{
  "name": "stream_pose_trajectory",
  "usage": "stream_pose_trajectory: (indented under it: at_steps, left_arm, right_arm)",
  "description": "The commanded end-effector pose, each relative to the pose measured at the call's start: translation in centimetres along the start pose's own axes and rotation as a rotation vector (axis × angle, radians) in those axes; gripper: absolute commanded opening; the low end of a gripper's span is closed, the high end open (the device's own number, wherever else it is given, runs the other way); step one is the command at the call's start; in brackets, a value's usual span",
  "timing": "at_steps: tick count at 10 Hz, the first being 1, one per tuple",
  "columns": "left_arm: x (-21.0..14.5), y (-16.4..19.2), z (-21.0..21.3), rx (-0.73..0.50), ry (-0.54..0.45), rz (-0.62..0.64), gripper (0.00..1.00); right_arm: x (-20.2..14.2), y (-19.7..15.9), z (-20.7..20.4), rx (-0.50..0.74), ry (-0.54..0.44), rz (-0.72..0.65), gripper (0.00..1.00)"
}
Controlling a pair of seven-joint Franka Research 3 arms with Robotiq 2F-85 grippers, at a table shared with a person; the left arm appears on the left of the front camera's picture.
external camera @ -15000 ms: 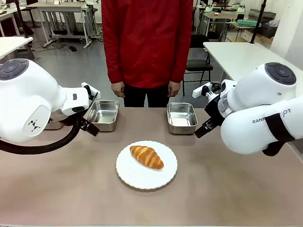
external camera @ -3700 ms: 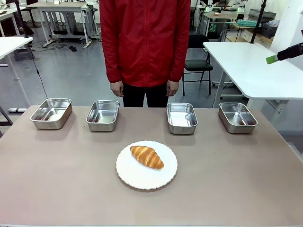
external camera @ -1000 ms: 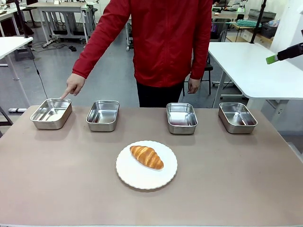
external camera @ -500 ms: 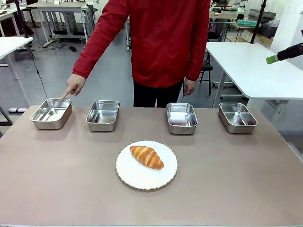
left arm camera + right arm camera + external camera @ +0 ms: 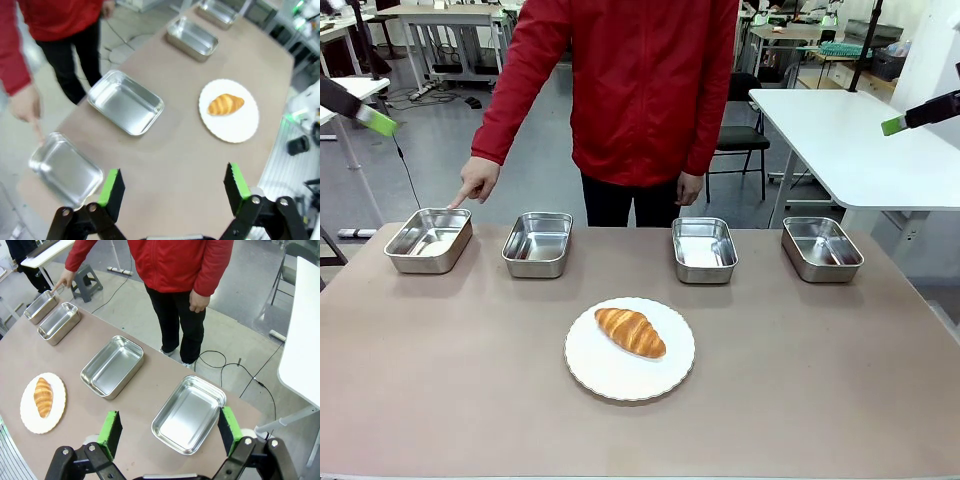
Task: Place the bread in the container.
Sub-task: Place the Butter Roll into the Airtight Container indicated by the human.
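The bread [image 5: 631,332], a golden-brown croissant, lies on a round white plate [image 5: 605,378] at mid-table. A person's hand [image 5: 475,180] points a finger down at the far-left steel container [image 5: 429,240]. The left wrist view has that container [image 5: 65,170] under the pointing finger, and the bread [image 5: 226,104] farther off. My left gripper [image 5: 173,180] hangs open high above the table, holding nothing. High over the right end, my right gripper [image 5: 169,426] is open and empty too. Its view has the bread [image 5: 43,396] at the lower left.
Three more look-alike steel pans stand in the back row: one [image 5: 538,243] beside the pointed-at container, one [image 5: 704,249] right of centre, one [image 5: 822,248] at the far right. The person in red stands at the far edge. A white table [image 5: 840,130] lies to the right.
A green-padded finger of my left gripper has come into the front view at the upper left. The person's body has shifted left; the hand still points at the far-left pan.
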State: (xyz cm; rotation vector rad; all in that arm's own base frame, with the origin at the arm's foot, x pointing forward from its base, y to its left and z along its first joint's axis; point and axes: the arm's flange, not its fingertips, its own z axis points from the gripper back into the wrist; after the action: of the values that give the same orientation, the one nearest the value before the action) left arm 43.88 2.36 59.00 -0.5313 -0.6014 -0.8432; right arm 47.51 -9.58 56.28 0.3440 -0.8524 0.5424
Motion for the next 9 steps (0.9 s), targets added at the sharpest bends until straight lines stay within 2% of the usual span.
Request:
stream_pose_trajectory:
  at_steps: [1, 3, 5, 6, 7, 8, 9]
  left_arm:
    - [0.6, -3.3, -3.4, 0.027, 0.108, 0.103, 1.00]
    - [1.7, -8.1, -7.6, 0.068, 0.213, 0.175, 1.00]
    - [2.5, -11.7, -10.5, 0.092, 0.212, 0.236, 1.00]
    - [2.3, -11.6, -11.6, 0.132, 0.212, 0.289, 1.00]
    - [1.5, -9.9, -11.2, 0.164, 0.259, 0.244, 1.00]
    - [2.8, -12.0, -11.4, 0.085, 0.218, 0.239, 1.00]
    - [2.8, -12.0, -11.4, 0.085, 0.218, 0.239, 1.00]
  right_arm:
    - [-0.1, 0.0, 0.1, 0.009, -0.012, -0.002, 1.00]
    - [-0.1, 0.0, 0.1, 0.009, -0.012, -0.002, 1.00]
    - [-0.1, 0.0, 0.1, 0.009, -0.012, -0.002, 1.00]
    - [-0.1, 0.0, 0.1, 0.009, -0.012, -0.002, 1.00]
    - [-0.1, 0.0, 0.1, 0.009, -0.012, -0.002, 1.00]
    - [-0.1, 0.0, 0.1, 0.009, -0.012, -0.002, 1.00]
    - [-0.1, 0.0, 0.1, 0.009, -0.012, -0.002, 1.00]
